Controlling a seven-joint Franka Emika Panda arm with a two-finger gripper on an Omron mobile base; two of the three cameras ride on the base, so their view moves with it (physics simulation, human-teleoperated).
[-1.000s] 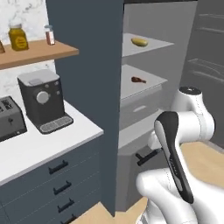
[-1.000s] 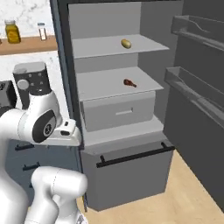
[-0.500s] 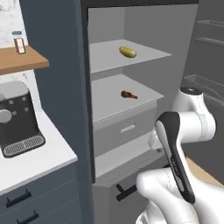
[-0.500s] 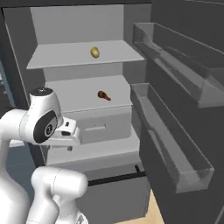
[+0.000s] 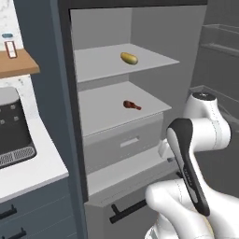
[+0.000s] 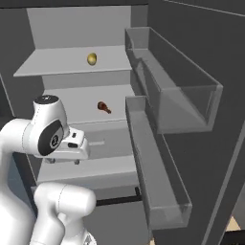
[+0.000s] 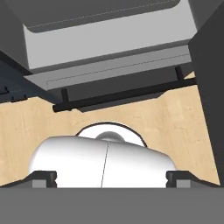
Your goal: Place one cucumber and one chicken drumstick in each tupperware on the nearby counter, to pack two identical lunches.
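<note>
Open fridge shelves fill the background, with the door bins swung out to the right and a counter with a coffee machine [image 5: 11,126] off to the left. At the gripper [image 7: 111,177], the two dark finger tips sit at opposite edges of the hand view, so the jaws stand wide with nothing between them; the hand points down at the floor and the fridge's bottom drawer handle [image 7: 122,95], tucked low in front of the arm. Judging by this, the step in hand is the approach to the fridge, before any pick. Next the hand must lift and reach onto the middle shelf [image 5: 100,116], where the chicken drumstick [image 5: 131,105] lies near the shelf's right edge: small, dark red-brown, club-shaped. A yellow rounded item [image 5: 129,58] rests on the top shelf.
</note>
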